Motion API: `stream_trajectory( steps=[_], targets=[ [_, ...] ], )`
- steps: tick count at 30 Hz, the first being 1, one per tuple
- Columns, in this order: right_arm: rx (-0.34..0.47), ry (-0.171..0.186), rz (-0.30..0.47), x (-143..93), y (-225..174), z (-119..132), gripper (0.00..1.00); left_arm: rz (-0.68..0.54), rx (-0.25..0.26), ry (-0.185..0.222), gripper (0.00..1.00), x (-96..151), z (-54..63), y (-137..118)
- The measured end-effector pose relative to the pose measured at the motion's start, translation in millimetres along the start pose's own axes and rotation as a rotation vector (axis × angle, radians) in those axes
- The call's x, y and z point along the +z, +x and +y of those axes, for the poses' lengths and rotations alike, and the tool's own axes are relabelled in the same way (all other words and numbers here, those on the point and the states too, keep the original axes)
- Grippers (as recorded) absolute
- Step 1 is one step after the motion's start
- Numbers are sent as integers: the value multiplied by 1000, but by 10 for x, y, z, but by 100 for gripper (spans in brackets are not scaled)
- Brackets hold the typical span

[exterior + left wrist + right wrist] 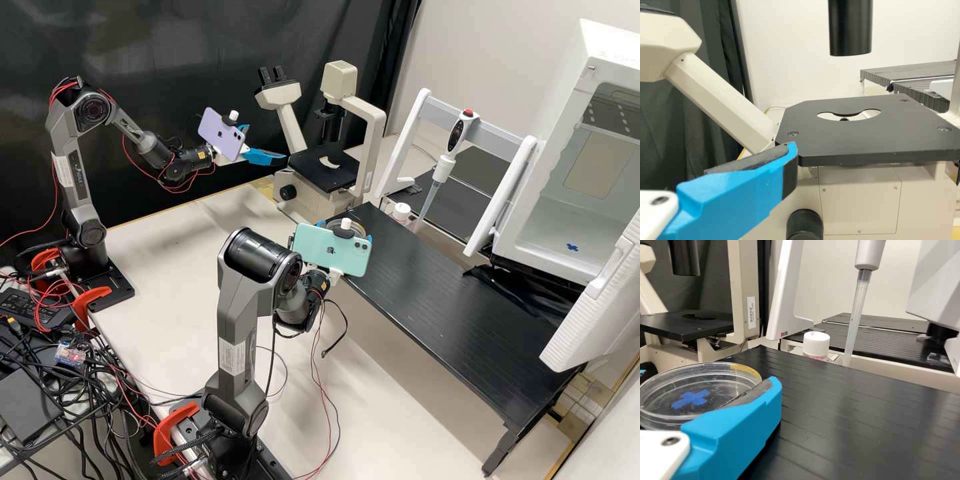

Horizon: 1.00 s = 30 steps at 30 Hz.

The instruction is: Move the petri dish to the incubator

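2 fingers of our right gripper (346, 229) pinch the clear petri dish (715, 384), 1 blue cross (690, 399) showing within its rim, at the black rack's (427, 287) end nearest the microscope (375, 127); we see our left gripper (267, 143) beside the microscope's black stage (319, 176), its 2 fingers spread apart

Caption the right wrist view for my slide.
Petri dish with a blue cross showing through it, held in the right claw, with a pipette beyond.

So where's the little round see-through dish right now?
In the right wrist view, the dish is between the right gripper's blue fingers, at the end of the black shelf nearest the microscope.
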Motion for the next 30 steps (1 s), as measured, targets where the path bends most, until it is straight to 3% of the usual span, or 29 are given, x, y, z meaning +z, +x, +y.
stream_trajectory(
  steps=[3,11,19,25,30],
  targets=[
    [29,-21,-19,69,-33,134,0,0,0,0,100,0,0,0],
    [187,36,-173,476,-161,639,0,0,0,0,100,0,0,0],
    [355,44,-249,829,-212,1185,0,0,0,0,100,0,0,0],
    [433,12,-282,998,-122,1567,0,0,0,0,100,0,0,0],
    [479,17,-324,1089,31,1862,0,0,0,0,100,0,0,0]
  ],
)
